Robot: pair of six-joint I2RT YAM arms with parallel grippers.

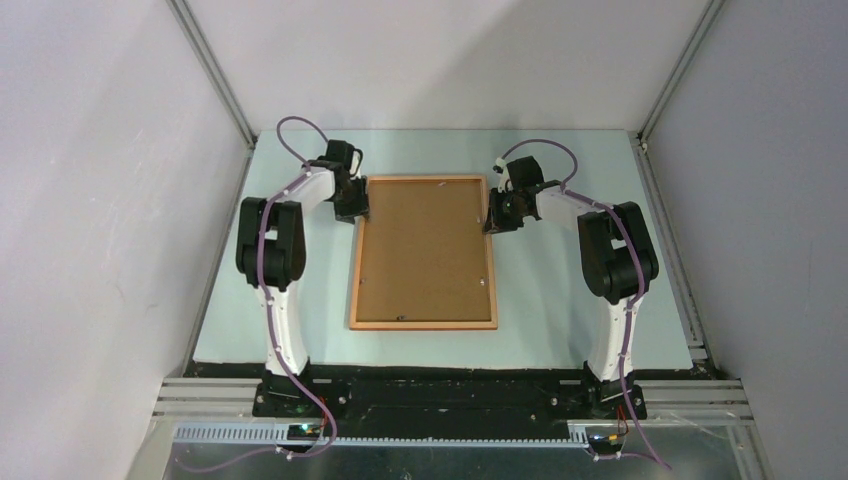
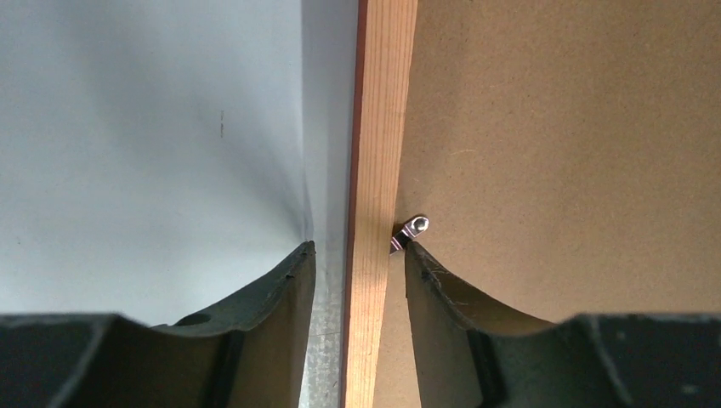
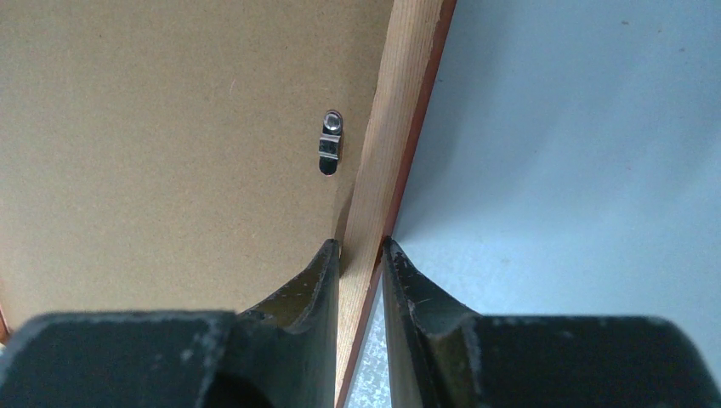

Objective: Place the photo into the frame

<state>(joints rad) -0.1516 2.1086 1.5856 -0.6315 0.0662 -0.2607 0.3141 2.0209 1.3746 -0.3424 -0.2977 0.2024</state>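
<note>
1. Centrally on the bench point(image 1: 560, 300) lies the frame point(image 1: 423, 323), flat and back upward, its long sides running away from the arm bases.
2. Inside the frame sits a plain brown backing board point(image 1: 423, 250), filling the opening from rail to rail. It hides whatever may lie beneath, so I cannot tell where the photo is.
3. Several small metal clips show on the board. One point(image 2: 415, 228) is right at the inner edge of the left rail. Another lies on the board just beside the right rail.
4. The left claw point(image 1: 362, 210) is at the far part of the frame's left rail, and its jaws straddle the wood. The outer finger point(image 2: 281, 289) stands over the bench with a gap to the rail. The inner finger point(image 2: 434, 289) is over the board, its tip just beside the clip. The jaws are parted and hold nothing.
5. The right claw point(image 1: 492, 215) is at the far part of the right rail, opposite the left one. One finger is on each face of the wood and both are pressed against it, so the rail is pinched between them.
</note>
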